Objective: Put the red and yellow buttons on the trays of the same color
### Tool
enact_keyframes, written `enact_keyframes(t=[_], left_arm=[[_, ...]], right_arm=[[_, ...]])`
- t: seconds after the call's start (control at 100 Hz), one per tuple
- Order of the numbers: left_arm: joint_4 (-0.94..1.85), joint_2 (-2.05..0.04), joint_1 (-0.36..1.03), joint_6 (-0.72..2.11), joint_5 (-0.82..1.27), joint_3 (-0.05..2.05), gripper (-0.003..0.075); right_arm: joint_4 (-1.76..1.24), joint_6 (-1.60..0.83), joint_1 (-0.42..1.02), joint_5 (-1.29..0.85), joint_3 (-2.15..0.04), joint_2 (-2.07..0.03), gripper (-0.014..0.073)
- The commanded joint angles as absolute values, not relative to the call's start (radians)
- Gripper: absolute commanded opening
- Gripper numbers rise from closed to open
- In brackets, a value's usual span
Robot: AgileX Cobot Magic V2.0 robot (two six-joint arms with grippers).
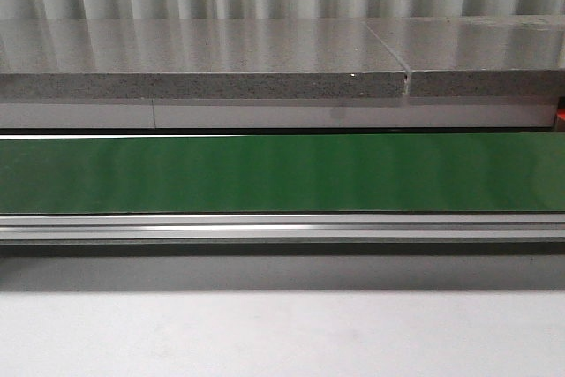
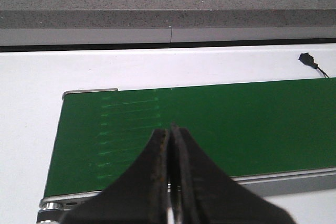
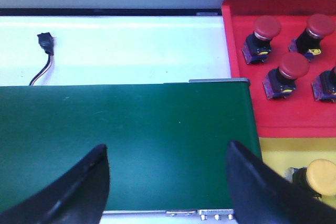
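- Right gripper (image 3: 168, 182): jaws spread wide, holding nothing, over the end of the green belt (image 3: 126, 145) nearest the trays; it is on the move, and its jaws are closing.
- Left gripper (image 2: 170, 177): fingers pressed together with nothing between them, parked over the opposite end of the belt, where it appears idle.
- Red tray (image 3: 294, 114): lies just beside the belt end, against the back ledge; it carries at least three red buttons (image 3: 292, 66), with a fourth part-visible at the frame edge, all lying tilted on their dark bases.
- Yellow tray (image 3: 273, 156): adjoins the red tray on its near side; one yellow button (image 3: 321, 177) rests in it, partly hidden behind the right gripper's finger.
- Belt surface: no button shows on it in any view, so sorting appears well along or paused between arrivals.
- Cable (image 3: 44, 51): a small black connector with a thin lead lies on the white counter (image 3: 131, 45) beyond the belt.
- View comparison: only the right wrist view shows trays and buttons; the left wrist view alone shows the far belt end; the front view shows just a mid-length strip of belt and the grey ledge (image 1: 203, 68), with neither gripper.
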State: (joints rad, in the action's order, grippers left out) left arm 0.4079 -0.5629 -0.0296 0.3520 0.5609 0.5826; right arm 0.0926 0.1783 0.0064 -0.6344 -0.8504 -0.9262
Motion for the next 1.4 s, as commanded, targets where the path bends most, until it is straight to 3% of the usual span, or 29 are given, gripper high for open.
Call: enact_keyframes(t=[0.0,0.37,0.46,0.69,1.39], left_arm=[[0.434,-0.565,-0.022,0.351,0.491,0.611,-0.002],[0.434,-0.565,-0.022,0.351,0.491,0.611,-0.002],[0.434,-0.565,-0.022,0.351,0.491,0.611,-0.002],[0.434,-0.565,-0.022,0.351,0.491,0.611,-0.002],[0.434,-0.565,-0.022,0.351,0.491,0.611,-0.002]], right_arm=[[0.119,0.164,0.012,-0.575,-0.842,-0.852,0.0466],[0.118,0.164,0.012,-0.544,-0.623,-0.522,0.0444],[0.118,0.164,0.012,-0.544,-0.59,-0.463,0.0339],[0.117,0.164,0.012,-0.574,-0.571,-0.417,-0.0071],[0.116,0.164,0.012,-0.599,-0.571,-0.417,-0.0067]])
